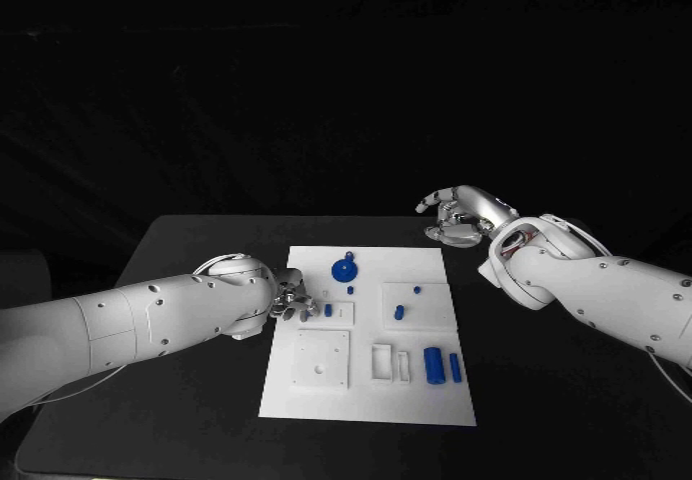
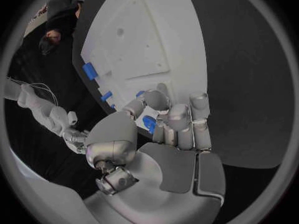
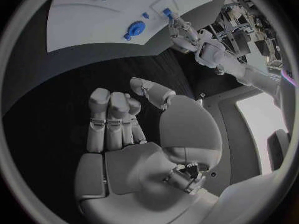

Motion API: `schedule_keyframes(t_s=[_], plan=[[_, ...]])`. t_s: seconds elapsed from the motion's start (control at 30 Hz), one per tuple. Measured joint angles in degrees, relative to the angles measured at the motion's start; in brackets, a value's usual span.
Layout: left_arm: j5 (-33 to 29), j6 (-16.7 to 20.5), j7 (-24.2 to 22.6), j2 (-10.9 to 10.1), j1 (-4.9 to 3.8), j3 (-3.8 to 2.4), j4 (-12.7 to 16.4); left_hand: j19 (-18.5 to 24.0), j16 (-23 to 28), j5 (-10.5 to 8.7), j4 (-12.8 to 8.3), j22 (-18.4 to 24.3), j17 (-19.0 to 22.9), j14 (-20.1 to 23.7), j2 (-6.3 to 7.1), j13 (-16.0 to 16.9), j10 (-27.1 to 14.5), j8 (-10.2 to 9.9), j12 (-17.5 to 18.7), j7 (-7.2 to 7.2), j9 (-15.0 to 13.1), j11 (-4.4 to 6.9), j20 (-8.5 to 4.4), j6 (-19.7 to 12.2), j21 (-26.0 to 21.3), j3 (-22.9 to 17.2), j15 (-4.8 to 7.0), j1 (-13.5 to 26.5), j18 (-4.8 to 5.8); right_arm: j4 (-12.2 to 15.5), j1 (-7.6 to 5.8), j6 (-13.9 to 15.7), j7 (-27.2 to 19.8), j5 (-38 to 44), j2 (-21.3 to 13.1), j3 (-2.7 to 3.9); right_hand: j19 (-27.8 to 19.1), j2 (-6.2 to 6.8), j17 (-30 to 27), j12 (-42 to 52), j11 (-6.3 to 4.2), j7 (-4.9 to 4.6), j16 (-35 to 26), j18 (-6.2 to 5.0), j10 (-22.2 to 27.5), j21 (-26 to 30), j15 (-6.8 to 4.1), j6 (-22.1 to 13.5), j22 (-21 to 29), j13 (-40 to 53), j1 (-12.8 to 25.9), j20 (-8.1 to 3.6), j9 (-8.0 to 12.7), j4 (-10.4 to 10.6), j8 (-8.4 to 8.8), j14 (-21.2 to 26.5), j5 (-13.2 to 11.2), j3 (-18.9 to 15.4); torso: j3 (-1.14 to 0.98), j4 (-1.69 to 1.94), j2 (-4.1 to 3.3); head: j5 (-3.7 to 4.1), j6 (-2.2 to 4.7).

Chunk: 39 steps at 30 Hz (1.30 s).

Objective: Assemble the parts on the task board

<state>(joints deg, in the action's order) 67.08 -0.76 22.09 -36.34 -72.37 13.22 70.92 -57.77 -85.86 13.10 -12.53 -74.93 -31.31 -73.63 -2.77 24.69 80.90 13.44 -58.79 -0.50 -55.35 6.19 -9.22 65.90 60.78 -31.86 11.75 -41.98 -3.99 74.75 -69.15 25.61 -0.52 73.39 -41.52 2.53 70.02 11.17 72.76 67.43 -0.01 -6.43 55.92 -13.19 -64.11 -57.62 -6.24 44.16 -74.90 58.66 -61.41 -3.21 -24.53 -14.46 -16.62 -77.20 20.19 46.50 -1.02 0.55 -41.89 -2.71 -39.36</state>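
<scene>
Early yet, by the look; left hand [image 2: 163, 122] beside a blue part [image 2: 149, 124] at the board's [image 1: 433, 400] left edge; right hand [image 1: 464, 215] curled, empty, far right; other parts [image 1: 443, 366] loose.

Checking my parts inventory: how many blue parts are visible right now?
8: a disc, two small pieces near it, two pegs right of them, two cylinders at the board's near right, one part beside the left hand. Others may be hidden.
</scene>
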Motion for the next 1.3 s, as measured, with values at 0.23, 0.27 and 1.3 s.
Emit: schedule_keyframes(t_s=[0.23,0.27,1.3], plan=[[-0.03,0.14,-0.02,0.01,0.05,0.00,-0.24,0.00,0.00,-0.97,0.76,0.01,0.08,0.03,0.48,-0.07,-0.03,-0.01,0.00,0.45,0.08,-0.02,0.00,0.45,0.00,-0.06,0.03,0.14,0.00,0.03,0.00,0.00,0.00,-0.02,-0.08,0.00,0.19,0.00,0.00,0.01,0.00,0.00,0.00,0.00,0.00,-0.19,0.00,0.00,0.00,0.00,0.00,-0.18,0.00,0.00,0.00,0.00,0.00,0.00,0.00,-0.01,0.00,0.04,0.10],[-0.03,0.17,-0.02,0.01,0.07,0.02,-0.36,0.00,0.00,-2.18,1.03,0.00,0.08,0.14,0.68,-0.12,-0.11,-0.52,0.00,1.05,0.26,-0.09,0.00,1.08,0.00,-0.04,0.13,0.01,0.00,0.03,0.00,0.00,0.00,-0.03,-0.08,0.00,0.19,0.00,0.00,0.01,0.00,0.00,0.00,0.01,0.00,-0.19,0.00,0.00,0.00,0.00,0.00,-0.19,0.00,0.00,0.00,0.00,0.00,0.00,0.00,-0.02,0.00,0.05,0.11],[-0.13,1.43,-0.03,-0.57,0.43,0.14,-0.66,0.01,0.00,-10.05,6.87,0.02,0.20,0.47,8.46,-0.53,-0.69,-0.84,-0.22,0.26,-0.33,0.09,0.00,2.30,-0.44,1.94,0.22,3.81,-0.01,-0.11,0.00,-0.01,-0.02,-0.09,-0.06,0.00,0.19,0.00,-0.05,-0.22,0.21,0.00,0.00,0.00,-0.21,-0.17,0.15,0.00,0.00,0.10,0.00,-0.14,0.01,0.00,0.00,0.15,0.00,0.00,0.05,0.01,0.02,0.22,0.36]])
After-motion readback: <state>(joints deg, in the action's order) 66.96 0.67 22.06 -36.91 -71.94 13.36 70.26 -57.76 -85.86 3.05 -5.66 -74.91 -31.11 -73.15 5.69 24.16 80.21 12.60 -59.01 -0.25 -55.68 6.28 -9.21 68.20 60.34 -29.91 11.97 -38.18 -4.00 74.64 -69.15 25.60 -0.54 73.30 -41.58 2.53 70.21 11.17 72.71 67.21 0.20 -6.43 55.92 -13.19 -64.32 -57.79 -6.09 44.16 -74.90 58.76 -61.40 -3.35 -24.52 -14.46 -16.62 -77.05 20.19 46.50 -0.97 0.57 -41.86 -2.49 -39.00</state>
